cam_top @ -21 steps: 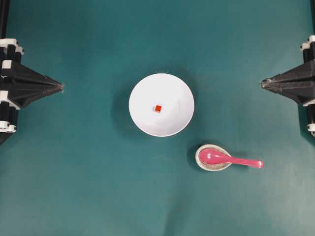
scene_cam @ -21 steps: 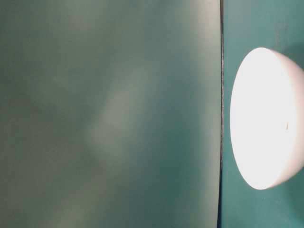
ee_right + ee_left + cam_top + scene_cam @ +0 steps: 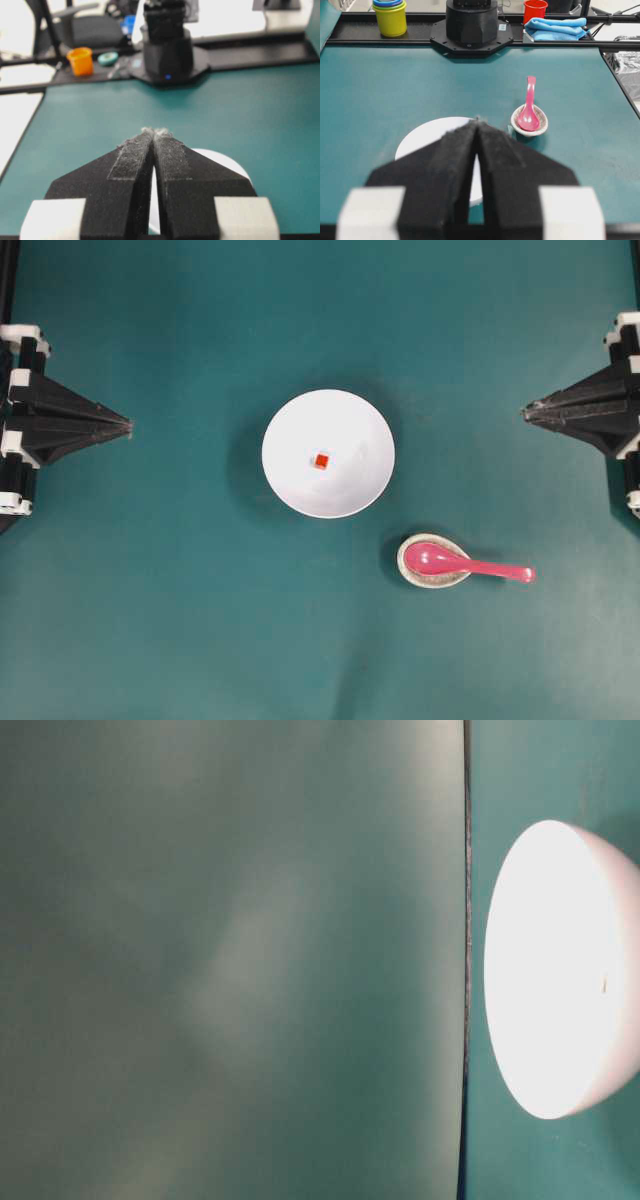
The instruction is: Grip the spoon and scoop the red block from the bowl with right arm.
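One bowl point(image 3: 328, 453), one block point(image 3: 321, 461), one spoon point(image 3: 466, 564) and one small speckled dish point(image 3: 434, 561) are seen on the green table point(image 3: 180, 620). The block lies near the middle of the bowl's floor, apart from its wall. The spoon's scoop rests in the dish and its handle juts over the dish's rim toward the right edge of the overhead view, lying low over the table. Dish and bowl are near each other but not touching.

Two grippers are counted. The left gripper point(image 3: 128, 425) and the right gripper point(image 3: 526, 414) are seen at opposite edges, each well apart from bowl and spoon, fingers pressed together with nothing held. Open table is left between each tip and the bowl, and below the dish.
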### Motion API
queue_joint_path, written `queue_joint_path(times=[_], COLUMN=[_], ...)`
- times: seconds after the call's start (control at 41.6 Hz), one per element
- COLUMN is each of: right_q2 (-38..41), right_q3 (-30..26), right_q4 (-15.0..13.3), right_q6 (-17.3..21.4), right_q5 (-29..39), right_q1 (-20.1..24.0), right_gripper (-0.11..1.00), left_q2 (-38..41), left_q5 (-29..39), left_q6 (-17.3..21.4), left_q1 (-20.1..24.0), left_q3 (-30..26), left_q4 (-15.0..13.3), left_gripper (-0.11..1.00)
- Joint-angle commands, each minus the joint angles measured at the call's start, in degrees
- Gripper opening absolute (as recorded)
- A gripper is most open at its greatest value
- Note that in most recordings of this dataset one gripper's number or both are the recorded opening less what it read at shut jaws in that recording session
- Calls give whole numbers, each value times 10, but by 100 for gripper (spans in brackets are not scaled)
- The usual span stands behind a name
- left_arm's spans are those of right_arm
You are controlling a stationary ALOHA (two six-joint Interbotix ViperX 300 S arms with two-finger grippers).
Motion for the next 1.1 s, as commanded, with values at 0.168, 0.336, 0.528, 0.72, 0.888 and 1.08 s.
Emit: queue_joint_path(times=[0.168, 0.336, 0.528, 0.72, 0.888, 1.08], right_q2=[4, 30, 54, 105, 172, 255], right_q3=[-33, -68, -64, -25, 34, 91], right_q4=[10, 18, 18, 28, 93, 209], right_q6=[34, 67, 68, 72, 79, 79], right_q5=[30, 91, 132, 119, 8, -176], right_q1=[3, 3, 11, 58, 114, 209], right_gripper=[6, 41, 54, 53, 53, 53], left_q2=[0, -1, -1, -1, -1, -1], left_q5=[0, 6, 16, 20, 20, 20], left_q6=[1, -4, -17, -27, -31, -31], left_q1=[-2, -3, -2, -3, -2, -2], left_q3=[-16, -18, -18, -18, -18, -18], left_q4=[1, 1, 1, 1, 1, 0], left_gripper=[0, 0, 0, 0, 0, 0])
